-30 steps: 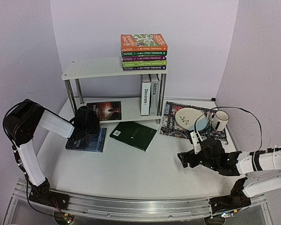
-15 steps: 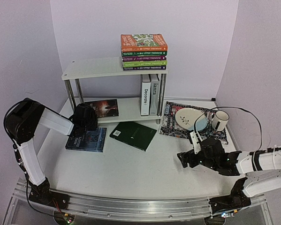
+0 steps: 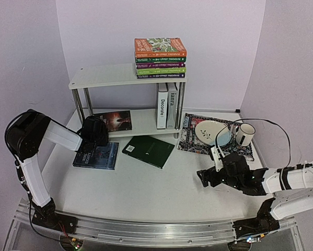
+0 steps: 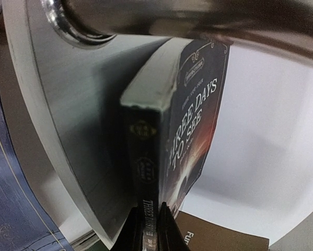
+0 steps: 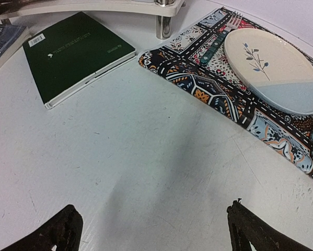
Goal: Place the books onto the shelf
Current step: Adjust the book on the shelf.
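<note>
The dark book (image 4: 195, 115) — "Three Days to See" in pale letters over a reddish glow — lay on the lower board of the shelf (image 3: 104, 77), its spine end pinched between the tips of my left hand (image 4: 150, 230). My right hand (image 5: 156, 232) hung spread above the surface (image 5: 146, 157) — well apart.

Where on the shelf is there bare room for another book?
The top board is bare left of the paperback stack. The lower board has a gap between the dark book and the upright books. Both right ends are crowded.
</note>
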Controlling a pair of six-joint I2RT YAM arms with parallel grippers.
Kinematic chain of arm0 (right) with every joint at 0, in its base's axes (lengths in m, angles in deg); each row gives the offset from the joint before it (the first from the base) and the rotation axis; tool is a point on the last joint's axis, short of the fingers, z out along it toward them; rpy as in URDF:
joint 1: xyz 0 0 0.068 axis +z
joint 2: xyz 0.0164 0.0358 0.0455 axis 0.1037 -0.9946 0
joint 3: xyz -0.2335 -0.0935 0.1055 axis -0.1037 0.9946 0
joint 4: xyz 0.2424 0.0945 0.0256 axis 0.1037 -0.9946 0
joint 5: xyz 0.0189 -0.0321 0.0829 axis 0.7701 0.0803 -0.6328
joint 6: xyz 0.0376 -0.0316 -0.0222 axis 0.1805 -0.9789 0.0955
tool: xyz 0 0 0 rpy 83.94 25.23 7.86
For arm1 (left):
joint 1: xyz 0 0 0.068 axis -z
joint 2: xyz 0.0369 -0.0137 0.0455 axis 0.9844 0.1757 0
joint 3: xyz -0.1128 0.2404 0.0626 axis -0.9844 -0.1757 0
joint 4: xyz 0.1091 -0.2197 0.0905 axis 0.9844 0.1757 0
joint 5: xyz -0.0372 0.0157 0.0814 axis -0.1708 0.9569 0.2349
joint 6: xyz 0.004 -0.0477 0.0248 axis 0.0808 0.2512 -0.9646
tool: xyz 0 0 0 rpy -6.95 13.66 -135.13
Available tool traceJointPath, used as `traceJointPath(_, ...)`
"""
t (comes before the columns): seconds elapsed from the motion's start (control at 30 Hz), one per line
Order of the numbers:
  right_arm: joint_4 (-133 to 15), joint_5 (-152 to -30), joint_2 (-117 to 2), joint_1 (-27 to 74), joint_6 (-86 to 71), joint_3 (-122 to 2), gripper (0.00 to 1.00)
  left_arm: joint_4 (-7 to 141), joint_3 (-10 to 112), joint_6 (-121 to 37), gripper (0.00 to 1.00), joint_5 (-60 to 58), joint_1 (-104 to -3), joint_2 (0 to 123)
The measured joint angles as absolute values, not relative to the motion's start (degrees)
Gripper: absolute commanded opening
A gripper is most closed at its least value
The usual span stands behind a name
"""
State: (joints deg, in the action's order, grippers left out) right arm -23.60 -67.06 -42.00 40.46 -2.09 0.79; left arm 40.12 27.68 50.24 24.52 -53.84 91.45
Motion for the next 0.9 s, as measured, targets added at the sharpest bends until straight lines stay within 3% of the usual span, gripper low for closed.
traceJointPath(0.2,-23.7,-67.0,-42.5,40.5,-2.1,0.3,0.97,38.8,26.8,51.4,0.37,24.4,-54.0,91.4)
traceJointPath(0.57,-24.0,-67.0,-42.6,40.5,-2.1,-0.1,0.97,37.6,23.5,51.7,0.44,21.4,-54.1,87.9)
traceJointPath(0.9,-24.4,-67.0,-42.6,40.5,-2.3,-0.3,0.97,39.6,8.7,52.5,0.62,17.7,-54.1,73.0)
